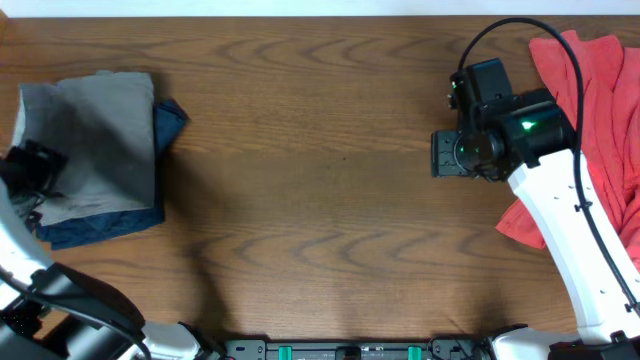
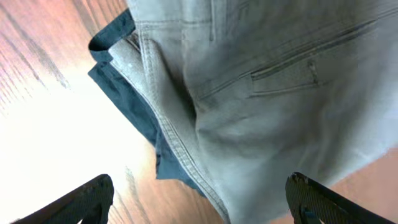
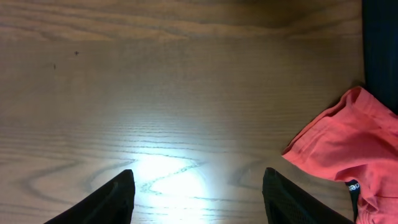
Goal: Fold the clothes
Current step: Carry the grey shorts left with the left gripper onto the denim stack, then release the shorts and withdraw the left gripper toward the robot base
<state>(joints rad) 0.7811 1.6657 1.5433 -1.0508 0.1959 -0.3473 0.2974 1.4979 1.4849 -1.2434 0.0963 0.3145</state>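
Observation:
Folded olive-grey shorts [image 1: 100,140] lie at the table's left on a folded navy blue garment [image 1: 160,125]. The left wrist view shows the shorts [image 2: 267,87] with a welt pocket and the navy garment [image 2: 140,115] under them. My left gripper [image 2: 199,202] is open and empty above the shorts' edge; overhead it sits at the far left [image 1: 30,165]. A coral-red pile of clothes [image 1: 590,120] lies at the right. My right gripper [image 1: 445,155] is open and empty over bare wood, left of that pile. The right wrist view shows the gripper [image 3: 196,199] and a coral-red garment [image 3: 339,146] to its right.
The wooden table [image 1: 320,200] spans the view. The right arm's white link [image 1: 565,240] lies over part of the red pile, with a black cable [image 1: 575,70] looping above it. A dark rail [image 1: 350,350] runs along the front edge.

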